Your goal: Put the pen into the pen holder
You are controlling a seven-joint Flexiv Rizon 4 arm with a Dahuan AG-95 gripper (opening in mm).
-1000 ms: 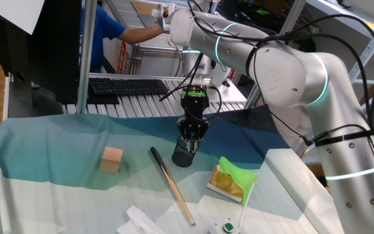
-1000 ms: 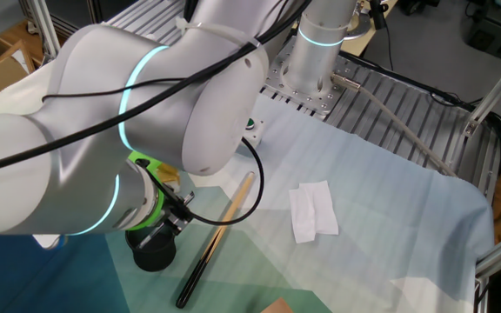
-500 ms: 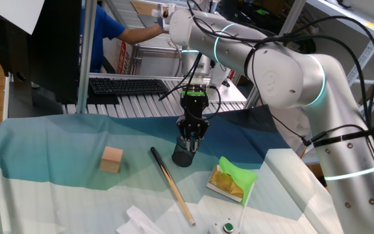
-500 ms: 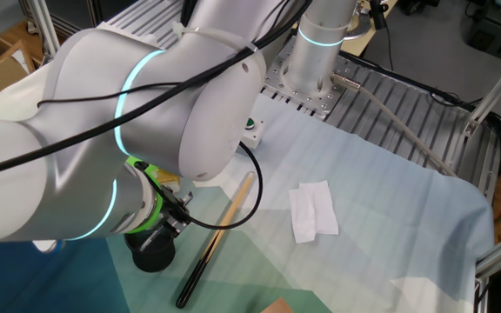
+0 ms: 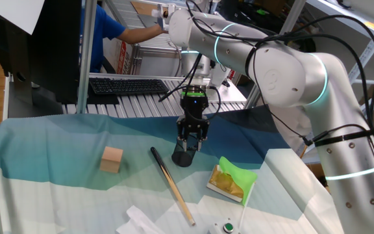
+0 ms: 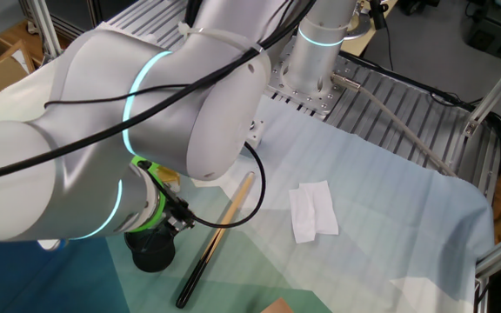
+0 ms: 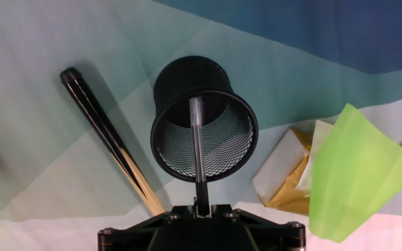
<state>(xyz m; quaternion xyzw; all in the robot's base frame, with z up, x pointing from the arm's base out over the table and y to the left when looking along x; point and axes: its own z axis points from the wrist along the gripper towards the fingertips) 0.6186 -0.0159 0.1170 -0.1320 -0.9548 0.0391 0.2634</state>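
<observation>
The pen holder (image 5: 182,158) is a black mesh cup standing on the cloth in the middle of the table. It also shows in the other fixed view (image 6: 153,252) and in the hand view (image 7: 180,77). The slim grey pen (image 7: 197,139) stands inside the cup, its lower end on the mesh floor and its upper end rising towards the hand. My gripper (image 5: 192,142) hangs straight above the cup. Its fingers are spread apart on either side of the pen's top, so it is open. In the other fixed view the fingers show below the arm.
A long tan stick with a black end (image 5: 171,183) lies just left of the cup (image 7: 110,139). A wooden cube (image 5: 112,159) sits further left. A yellow and green packet (image 5: 232,179) lies to the right. White tissue (image 6: 313,210) and a keyboard (image 5: 128,86) lie further off.
The fingers were pinched together over the cup; now they stand spread. The pen stays in the cup. The cup, stick and cube have not moved.
</observation>
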